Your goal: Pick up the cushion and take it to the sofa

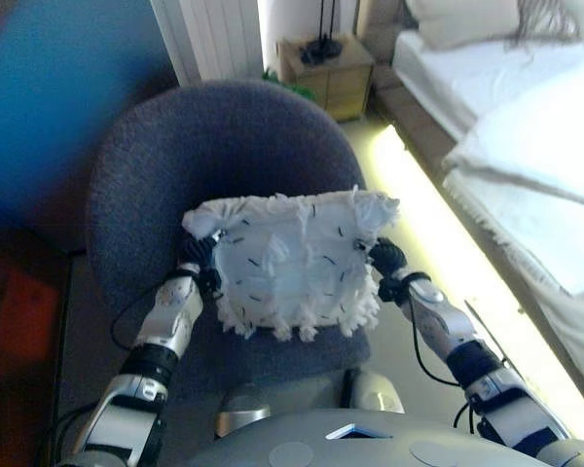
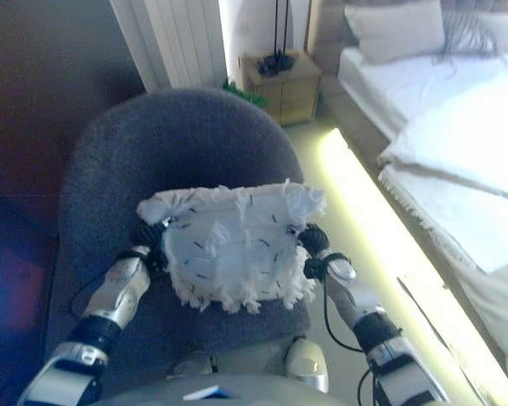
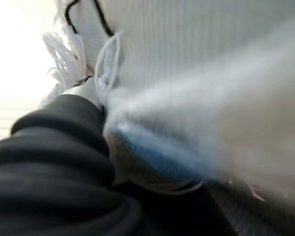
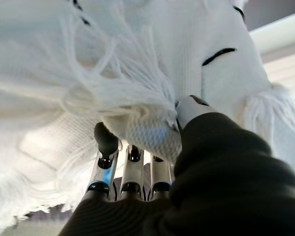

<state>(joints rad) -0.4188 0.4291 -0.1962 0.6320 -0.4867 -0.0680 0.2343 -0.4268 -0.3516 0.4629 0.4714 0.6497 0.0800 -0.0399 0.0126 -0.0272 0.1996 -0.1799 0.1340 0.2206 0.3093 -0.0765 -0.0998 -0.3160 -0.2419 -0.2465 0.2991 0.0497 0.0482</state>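
Right hand (image 4: 132,172) curls into my white fringed knit cushion (image 1: 292,268), left hand (image 1: 202,261) opposite (fingers hidden), squeezing it above the round grey armchair (image 1: 156,156).

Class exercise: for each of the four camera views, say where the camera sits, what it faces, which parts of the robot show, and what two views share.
Left eye view: on the head, looking down at the fringed white cushion over a grey armchair; both arms show.
Right eye view: same head, slightly shifted; a bedside table and bed lie beyond.
Left wrist view: on the left wrist, close against the cushion; the left robot hand shows its dark ribbed thumb with a silver tip.
Right wrist view: on the right wrist; the right robot hand has fingers reaching into the fringe.
Shared: all four show the cushion.
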